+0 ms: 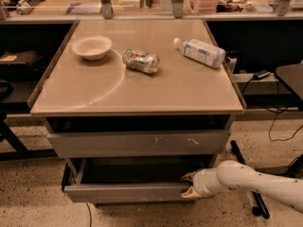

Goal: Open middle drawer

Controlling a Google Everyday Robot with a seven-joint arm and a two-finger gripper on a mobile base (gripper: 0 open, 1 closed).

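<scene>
The middle drawer (pixel 125 193) is a plain grey front low on the cabinet. It stands pulled out, and its shallow dark tray (pixel 137 170) shows behind the front. My gripper (pixel 189 185) is at the right end of that front, on a white arm that comes in from the lower right. One finger (pixel 188 177) is inside, behind the front's top edge. The other finger (pixel 190 193) is on the outer face. The fingers have the front loosely between them.
Above is a taller grey front with white scratch marks (pixel 142 144), pushed in. On the tan tabletop (pixel 94 98) lie a white bowl (pixel 91 47), a crushed can (pixel 140 61) and a plastic bottle (pixel 200 52). Cables and a chair base are on the floor at the right (pixel 279 126).
</scene>
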